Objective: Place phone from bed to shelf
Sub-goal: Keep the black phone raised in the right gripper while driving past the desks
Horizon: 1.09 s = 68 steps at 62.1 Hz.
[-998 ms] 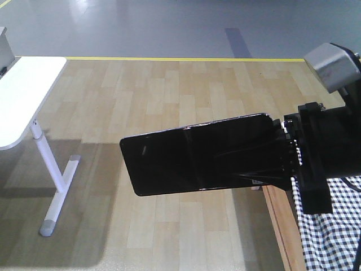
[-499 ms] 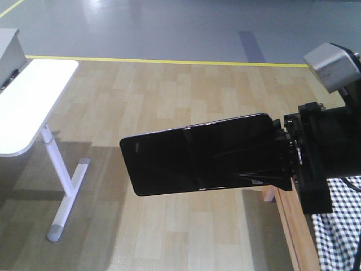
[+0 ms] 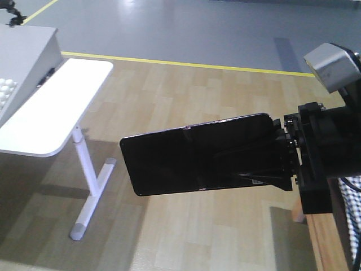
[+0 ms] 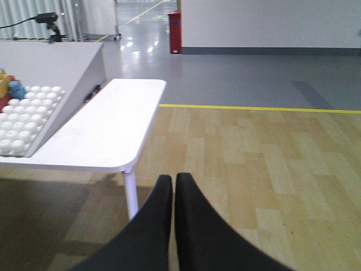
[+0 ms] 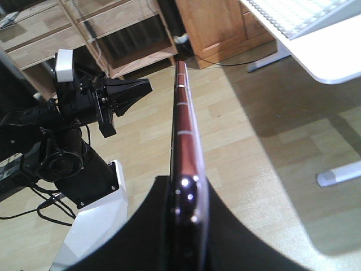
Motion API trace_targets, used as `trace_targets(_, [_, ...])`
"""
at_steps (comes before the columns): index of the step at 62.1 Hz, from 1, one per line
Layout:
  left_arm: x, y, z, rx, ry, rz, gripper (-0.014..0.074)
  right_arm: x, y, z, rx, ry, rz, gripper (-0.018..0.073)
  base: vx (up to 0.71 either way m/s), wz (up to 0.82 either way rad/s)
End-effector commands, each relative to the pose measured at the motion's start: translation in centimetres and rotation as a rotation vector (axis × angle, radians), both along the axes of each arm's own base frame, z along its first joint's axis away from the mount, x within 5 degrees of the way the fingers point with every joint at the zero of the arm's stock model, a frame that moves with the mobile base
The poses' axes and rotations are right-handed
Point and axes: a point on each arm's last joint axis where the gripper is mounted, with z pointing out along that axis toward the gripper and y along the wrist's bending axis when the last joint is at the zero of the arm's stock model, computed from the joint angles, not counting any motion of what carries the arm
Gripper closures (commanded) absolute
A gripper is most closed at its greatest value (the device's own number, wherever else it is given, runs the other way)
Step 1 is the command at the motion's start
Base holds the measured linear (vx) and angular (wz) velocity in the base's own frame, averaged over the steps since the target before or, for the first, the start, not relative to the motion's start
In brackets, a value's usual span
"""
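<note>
1. Position: the phone [image 3: 192,161] hangs in the air above the wooden floor [image 3: 186,96], off the bed [image 3: 355,226] and not yet at the shelf [image 5: 51,34].
2. Grip: the right end effector [image 5: 186,189] grasps the phone at one short end, one jaw on each broad face. The left end effector [image 4: 172,186] is clenched on nothing.
3. Orientation: the long axis runs nearly level, straight out from the jaws. The free end dips slightly. The phone stands on a long edge, one glossy face towards the front camera.
4. Hazard: most of the length overhangs unsupported, so a jolt could probably pivot or slip the smooth slab onto the floor. The leading end may also strike a shelf plank or the white bench [image 3: 51,113].
</note>
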Motion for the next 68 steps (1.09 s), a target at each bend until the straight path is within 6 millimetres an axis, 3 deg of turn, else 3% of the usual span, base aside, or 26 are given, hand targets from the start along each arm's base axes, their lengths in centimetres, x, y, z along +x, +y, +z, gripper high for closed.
trace_targets(1, [0.05, 0.05, 0.61, -0.014, -0.076, 0.006, 0.0596, -1.02, 0.22, 1.87, 0.099, -0.011, 0.056, 0.0564, 0.13, 0.34])
trace_targets(68, [0.05, 0.05, 0.61, -0.014, -0.076, 0.006, 0.0596, -1.02, 0.22, 1.87, 0.099, -0.011, 0.056, 0.0564, 0.14, 0.41])
